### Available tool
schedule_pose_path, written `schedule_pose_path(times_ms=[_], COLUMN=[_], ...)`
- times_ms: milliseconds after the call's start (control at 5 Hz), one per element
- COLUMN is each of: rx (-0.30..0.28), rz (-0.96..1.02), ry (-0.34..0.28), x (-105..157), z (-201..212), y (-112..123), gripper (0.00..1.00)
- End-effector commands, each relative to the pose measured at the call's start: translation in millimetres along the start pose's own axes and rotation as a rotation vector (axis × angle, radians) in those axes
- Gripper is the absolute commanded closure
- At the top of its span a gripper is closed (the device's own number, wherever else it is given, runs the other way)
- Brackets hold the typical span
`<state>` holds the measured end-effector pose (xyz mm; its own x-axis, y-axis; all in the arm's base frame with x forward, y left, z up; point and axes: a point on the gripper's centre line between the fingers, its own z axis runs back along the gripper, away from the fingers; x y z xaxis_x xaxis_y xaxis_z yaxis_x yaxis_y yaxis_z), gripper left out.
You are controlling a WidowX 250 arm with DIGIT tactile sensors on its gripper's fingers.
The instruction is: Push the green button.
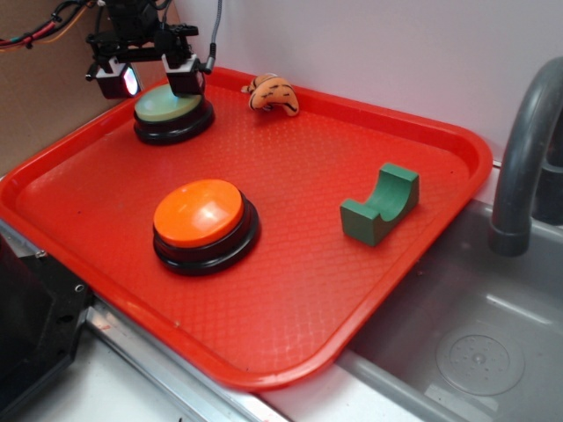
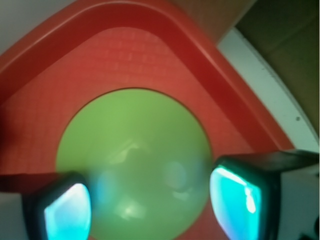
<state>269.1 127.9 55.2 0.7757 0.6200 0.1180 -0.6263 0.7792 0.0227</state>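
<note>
The tool (image 1: 151, 77), fingers spread apart, hangs right over the green button (image 1: 167, 105); a straight, centered downward press should serve best.

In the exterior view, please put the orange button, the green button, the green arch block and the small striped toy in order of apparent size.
1. orange button
2. green button, though it is farther away and partly covered by the tool
3. green arch block
4. striped toy
</note>
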Motion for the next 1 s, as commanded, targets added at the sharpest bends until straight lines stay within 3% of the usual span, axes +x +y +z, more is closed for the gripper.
schedule_pose_path(times_ms=[0,400,800], rx=[-0.018,0.010,-0.053], rz=[-0.005,-0.012,-0.032], ry=[-0.018,-0.022,-0.053], x=[3,-3,-7], z=[-5,8,53], y=[10,5,6], gripper=[0.00,0.00,0.00])
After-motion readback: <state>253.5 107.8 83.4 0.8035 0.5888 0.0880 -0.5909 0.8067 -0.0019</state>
